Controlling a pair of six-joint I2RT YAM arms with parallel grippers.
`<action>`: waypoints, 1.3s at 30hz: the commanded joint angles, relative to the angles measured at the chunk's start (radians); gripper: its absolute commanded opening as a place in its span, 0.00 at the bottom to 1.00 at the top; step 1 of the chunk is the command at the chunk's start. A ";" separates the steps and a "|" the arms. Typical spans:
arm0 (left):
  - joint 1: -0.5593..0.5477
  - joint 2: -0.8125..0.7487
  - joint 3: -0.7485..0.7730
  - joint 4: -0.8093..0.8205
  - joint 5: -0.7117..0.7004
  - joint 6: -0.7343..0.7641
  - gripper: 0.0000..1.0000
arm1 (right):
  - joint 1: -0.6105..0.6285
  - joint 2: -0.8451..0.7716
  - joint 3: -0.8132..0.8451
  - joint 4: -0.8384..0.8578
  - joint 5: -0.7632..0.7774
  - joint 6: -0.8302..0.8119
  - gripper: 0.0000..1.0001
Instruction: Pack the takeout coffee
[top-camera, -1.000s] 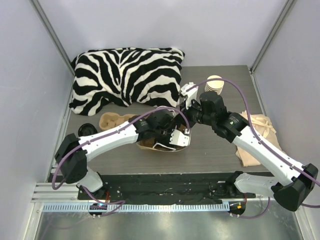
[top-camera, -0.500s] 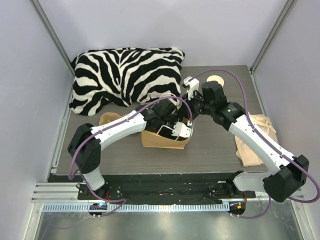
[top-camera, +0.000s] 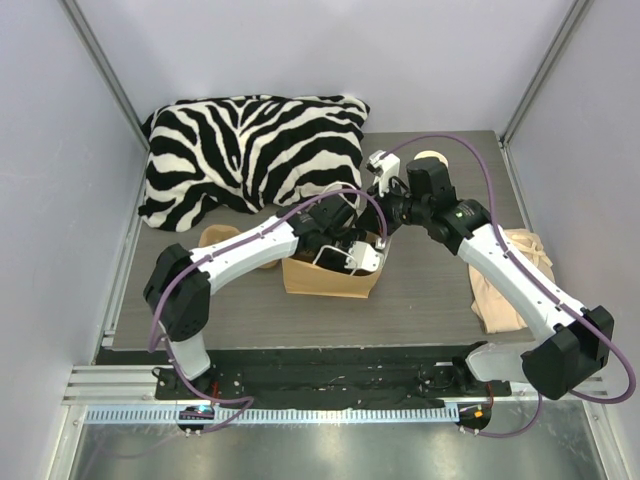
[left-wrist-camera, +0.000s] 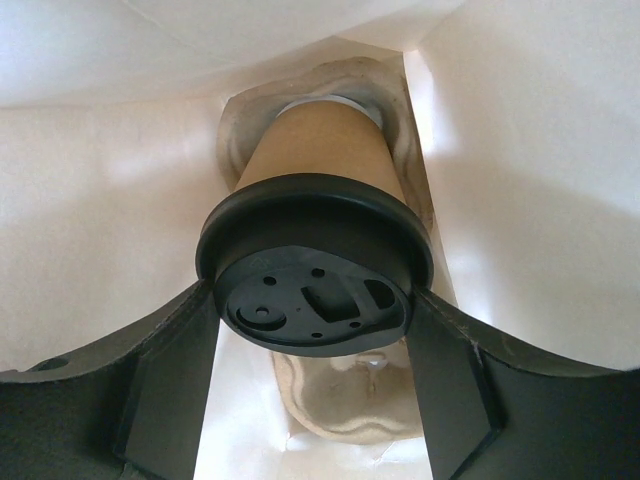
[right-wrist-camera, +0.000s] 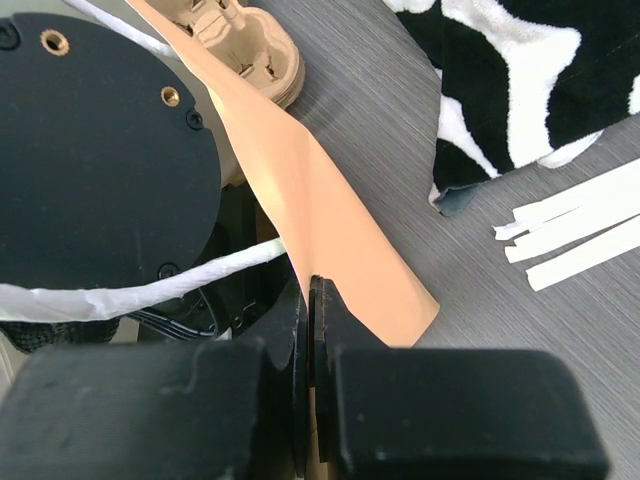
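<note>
The coffee (left-wrist-camera: 318, 170), a tan paper cup under a black lid, stood upright in the bag (top-camera: 320, 280) mid-counter, lid up, base in a pulp tray (left-wrist-camera: 345, 405). The left gripper (left-wrist-camera: 313, 335) clamped its lid; the right gripper (right-wrist-camera: 310, 305) pinched the bag's rim.

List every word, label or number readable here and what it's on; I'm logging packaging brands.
None readable. The lid on the coffee cup shows only moulded shapes and holes, no letters; the paper bag is plain on the sides in view.
</note>
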 joint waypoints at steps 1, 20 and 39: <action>0.001 0.163 -0.077 -0.110 -0.047 -0.043 0.03 | -0.004 -0.013 0.023 -0.047 -0.058 -0.005 0.01; -0.007 -0.027 -0.132 0.048 -0.080 -0.097 0.47 | -0.007 -0.047 0.009 0.039 0.112 0.019 0.01; -0.008 -0.076 -0.069 0.034 -0.028 -0.120 0.73 | -0.007 -0.044 -0.017 0.029 0.072 -0.076 0.01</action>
